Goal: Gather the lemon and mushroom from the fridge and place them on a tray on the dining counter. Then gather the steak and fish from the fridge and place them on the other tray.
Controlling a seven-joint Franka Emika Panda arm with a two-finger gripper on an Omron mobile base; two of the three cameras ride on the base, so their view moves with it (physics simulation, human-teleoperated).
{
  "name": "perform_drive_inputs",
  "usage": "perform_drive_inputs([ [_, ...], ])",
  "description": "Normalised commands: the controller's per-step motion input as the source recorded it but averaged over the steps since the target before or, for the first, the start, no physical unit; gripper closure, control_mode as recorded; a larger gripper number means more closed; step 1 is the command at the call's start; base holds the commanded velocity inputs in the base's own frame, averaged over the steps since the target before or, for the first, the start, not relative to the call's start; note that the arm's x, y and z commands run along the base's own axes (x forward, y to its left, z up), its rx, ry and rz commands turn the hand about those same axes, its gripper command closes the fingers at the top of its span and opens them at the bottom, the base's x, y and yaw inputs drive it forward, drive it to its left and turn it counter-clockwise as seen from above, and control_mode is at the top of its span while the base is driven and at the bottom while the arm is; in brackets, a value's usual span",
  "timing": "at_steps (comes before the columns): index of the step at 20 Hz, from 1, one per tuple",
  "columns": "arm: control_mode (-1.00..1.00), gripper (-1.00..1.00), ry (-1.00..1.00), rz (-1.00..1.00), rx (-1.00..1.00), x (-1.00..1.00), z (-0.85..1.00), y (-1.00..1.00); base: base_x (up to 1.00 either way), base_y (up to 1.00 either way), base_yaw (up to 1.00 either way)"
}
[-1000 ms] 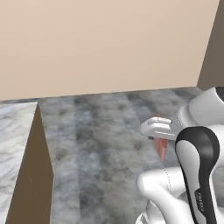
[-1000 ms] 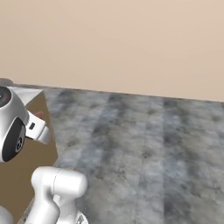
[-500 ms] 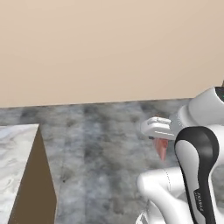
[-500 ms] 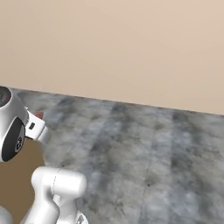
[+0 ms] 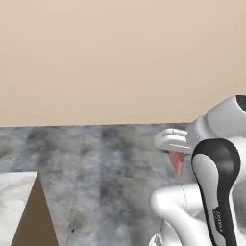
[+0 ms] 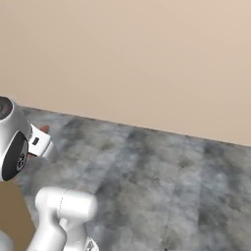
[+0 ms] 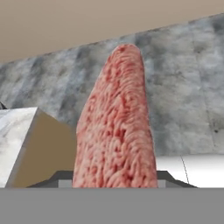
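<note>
The steak (image 7: 116,131), a long slab of red marbled meat, stands up from between the fingers of my gripper (image 7: 114,178), which is shut on it. In the left base view the steak (image 5: 177,162) hangs as a pink-red strip under the white hand of the gripper (image 5: 175,153), out over the floor. A small red tip of the steak (image 6: 45,129) peeks past the hand in the right base view. A corner of the dining counter (image 5: 13,202), with its marble top and tan side, sits at the lower left; the dining counter (image 7: 17,135) also lies left of the steak.
Grey stone-patterned floor (image 5: 96,163) stretches ahead to a plain beige wall (image 5: 110,57). The counter's tan side (image 6: 11,215) stands close at the lower left of the right base view. The floor to the right is open.
The whole picture has shifted in both base views, so the base has moved: the counter corner has slid toward the lower left. The steak stays in the shut gripper.
</note>
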Motion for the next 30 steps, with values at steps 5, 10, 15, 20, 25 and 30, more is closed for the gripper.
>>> perform_drive_inputs([
  [5, 1.0, 1.0, 0.0, 0.0, 0.0, 0.0, 0.0, 0.0, 1.0, 0.0, 0.17],
  [10, 1.0, 1.0, 0.0, 0.0, 0.0, 0.0, 0.0, 0.0, 0.99, 0.0, 0.32],
  [15, 1.0, 1.0, 0.0, 0.0, 0.0, 0.0, 0.0, 0.0, 0.9, -0.01, 0.41],
  [20, 1.0, 1.0, 0.0, 0.0, 0.0, 0.0, 0.0, 0.0, 0.88, -0.01, 0.41],
  [25, 1.0, 1.0, 0.0, 0.0, 0.0, 0.0, 0.0, 0.0, 0.9, 0.0, 0.4],
  [30, 1.0, 1.0, 0.0, 0.0, 0.0, 0.0, 0.0, 0.0, 0.87, 0.0, 0.4],
])
